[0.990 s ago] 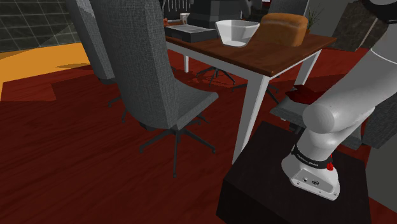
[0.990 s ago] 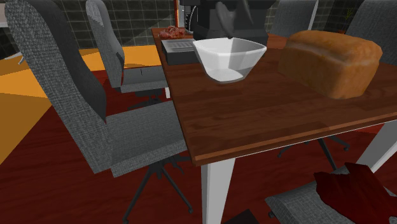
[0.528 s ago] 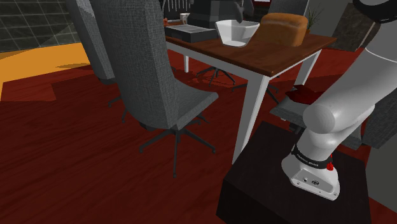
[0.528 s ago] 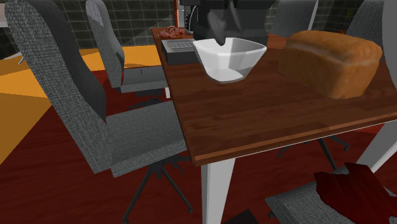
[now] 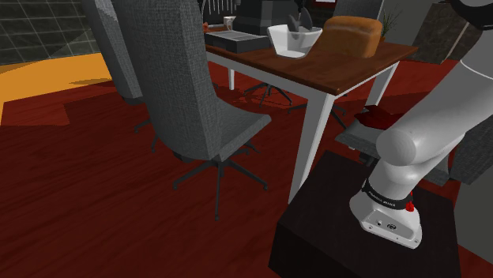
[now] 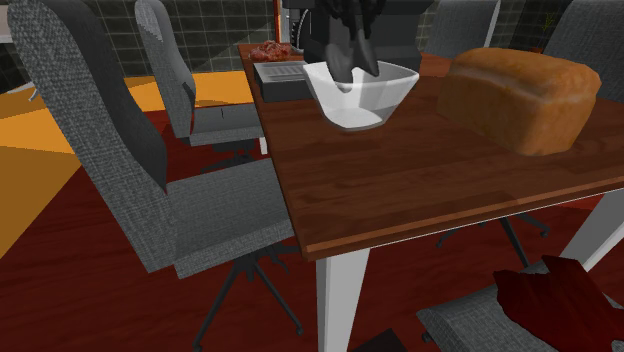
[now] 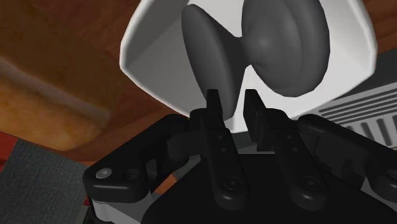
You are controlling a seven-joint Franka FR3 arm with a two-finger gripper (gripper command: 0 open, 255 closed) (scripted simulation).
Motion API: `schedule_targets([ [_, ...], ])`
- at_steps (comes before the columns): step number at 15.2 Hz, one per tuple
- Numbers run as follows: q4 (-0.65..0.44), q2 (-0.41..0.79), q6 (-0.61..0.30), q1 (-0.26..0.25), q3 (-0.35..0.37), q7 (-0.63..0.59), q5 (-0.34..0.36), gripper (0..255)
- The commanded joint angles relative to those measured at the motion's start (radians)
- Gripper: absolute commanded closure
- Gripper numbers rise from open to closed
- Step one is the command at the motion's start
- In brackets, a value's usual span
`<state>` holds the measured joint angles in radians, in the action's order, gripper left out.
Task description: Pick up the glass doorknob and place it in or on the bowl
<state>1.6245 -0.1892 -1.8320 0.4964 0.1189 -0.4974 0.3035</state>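
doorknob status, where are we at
Gripper low at the white bowl. Grey doorknob just past it, over the bowl's inside. Bread loaf beside, not in the way.

Wood-top table (image 6: 420, 190) w/ white legs in front of me. On it: white bowl (image 6: 390, 95) mid-table, brown bread loaf (image 6: 520, 95) to the second exterior view's right, grey flat box (image 6: 280, 72) just beyond bowl, reddish lump (image 6: 266, 50) at far end.
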Motion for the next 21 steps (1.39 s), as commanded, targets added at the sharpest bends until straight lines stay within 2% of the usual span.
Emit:
schedule_targets([
  [1,0.042,-0.012,-0.030,0.000,-0.002,-0.007,0.001,255],
  [10,0.059,-0.017,-0.043,0.001,-0.003,-0.010,0.001,255],
  [11,0.059,-0.017,-0.042,0.001,-0.003,-0.010,0.001,0],
  [16,0.059,-0.017,-0.042,0.001,-0.003,-0.010,0.001,0],
  [20,-0.053,-0.023,0.081,-0.011,0.019,-0.006,0.000,0],
  [21,-0.053,-0.023,0.081,-0.011,0.019,-0.006,0.000,0],
])
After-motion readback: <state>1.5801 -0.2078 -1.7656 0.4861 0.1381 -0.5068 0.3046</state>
